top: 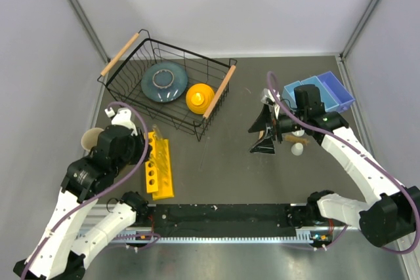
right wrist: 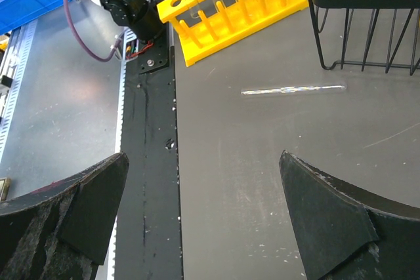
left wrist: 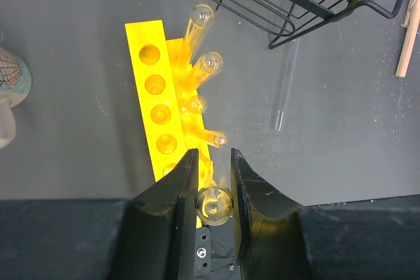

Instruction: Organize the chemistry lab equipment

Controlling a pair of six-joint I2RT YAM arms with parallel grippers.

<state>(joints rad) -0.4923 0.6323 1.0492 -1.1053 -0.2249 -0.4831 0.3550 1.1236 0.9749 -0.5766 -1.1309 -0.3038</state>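
- Left hand [left wrist: 213, 162] is clamped on a glass tube [left wrist: 214, 204], poised over the near end of the yellow rack [left wrist: 147, 37], toward the desk's [left wrist: 79, 129] near-left corner.
- Four tubes already lean in one row of the rack, and the row beside them shows open holes.
- This looks like the racking step: next, line the tube up over a free peg and lower it gently, since glass on plastic could skid.
- Right hand [right wrist: 203, 159] hangs with its fingers wide apart, holding nothing.
- A second glass tube [left wrist: 285, 86] lies flat on the desk, just off the wire basket's [left wrist: 315, 8] near corner, probably the next pick.
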